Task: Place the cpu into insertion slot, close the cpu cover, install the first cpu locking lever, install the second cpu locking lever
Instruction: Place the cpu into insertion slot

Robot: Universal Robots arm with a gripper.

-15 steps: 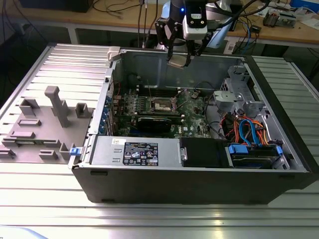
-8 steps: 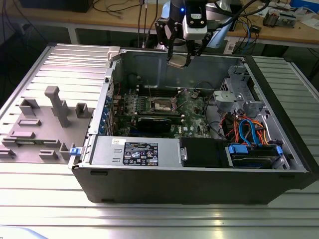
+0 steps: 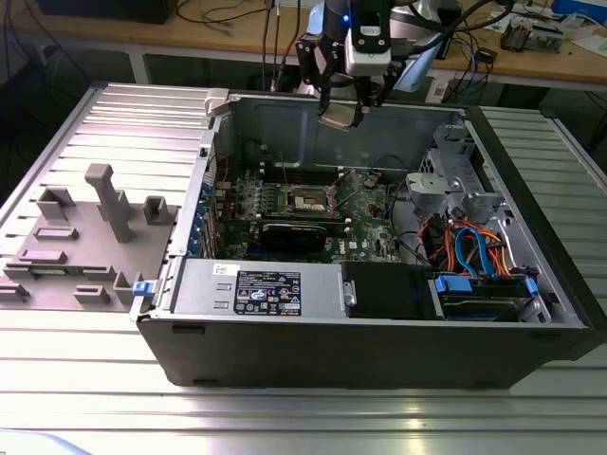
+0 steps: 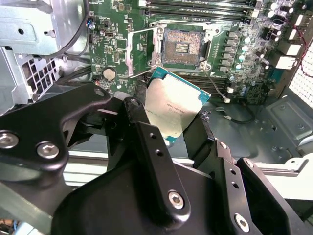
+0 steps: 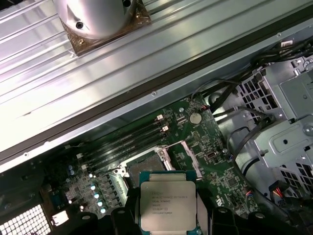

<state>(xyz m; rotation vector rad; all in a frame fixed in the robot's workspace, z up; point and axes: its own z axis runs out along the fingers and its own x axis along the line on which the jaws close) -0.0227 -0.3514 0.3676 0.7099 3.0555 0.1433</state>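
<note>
The gripper (image 3: pixel 340 106) hangs over the open computer case (image 3: pixel 379 351), its fingers clamped on opposite edges of the cpu (image 4: pixel 172 104), whose metal top faces both wrist cameras. Below the tool lies the insertion slot (image 4: pixel 182 47), uncovered, with the cpu cover (image 4: pixel 131 54) lying open just beside it. Memory slots (image 4: pixel 195 6) run beyond the slot; a drive cage (image 3: pixel 446 180) and cables (image 3: pixel 469 248) sit off to one side. In the first wrist view the cpu hides part of the slot — the second wrist view shows it whole, though the tool's black linkage (image 4: pixel 73 117) blocks the case floor. In the exterior view the chip is just a small pale patch under the gripper.
</note>
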